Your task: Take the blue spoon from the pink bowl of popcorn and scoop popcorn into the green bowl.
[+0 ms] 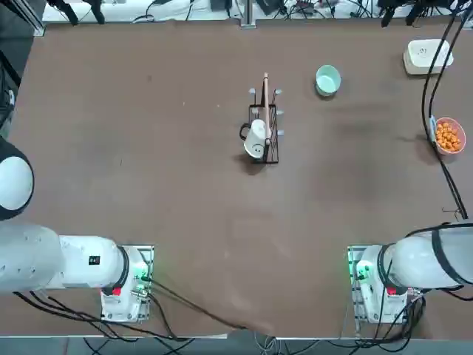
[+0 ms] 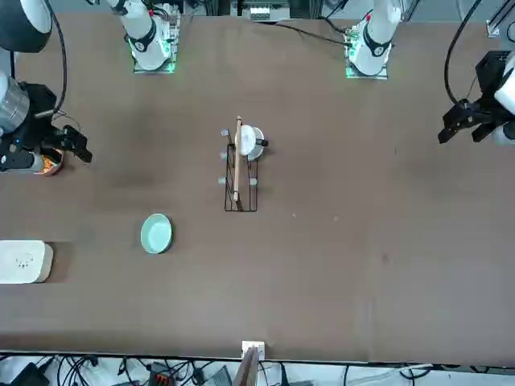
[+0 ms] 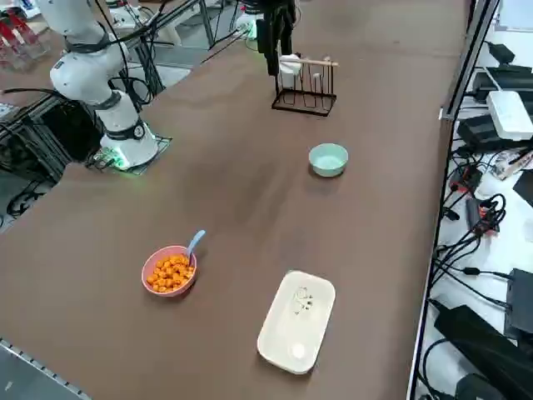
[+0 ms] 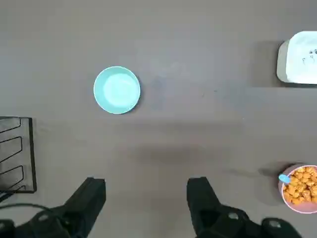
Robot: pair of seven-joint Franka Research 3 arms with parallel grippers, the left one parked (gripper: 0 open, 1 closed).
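Note:
The pink bowl (image 1: 460, 140) sits near the table's right edge, filled with orange popcorn (image 1: 447, 137). The pale blue spoon (image 3: 195, 242) leans in the pink bowl (image 3: 148, 268) with its handle over the rim. The green bowl (image 1: 327, 80) stands apart, farther back on the table, and looks empty (image 4: 117, 89). My right gripper (image 4: 148, 198) hovers high above the table, open and holding nothing. In the wrist view the pink bowl (image 4: 286, 196) and the spoon (image 4: 284, 178) lie off to one side of the fingers. From the front the gripper (image 2: 71, 143) partly covers the pink bowl (image 2: 50, 166).
A black wire rack (image 1: 272, 137) with a white mug (image 1: 256, 140) stands mid-table. A white rectangular box (image 1: 427, 55) lies at the far right corner, beyond the pink bowl. A black cable (image 1: 432, 81) hangs past the bowl.

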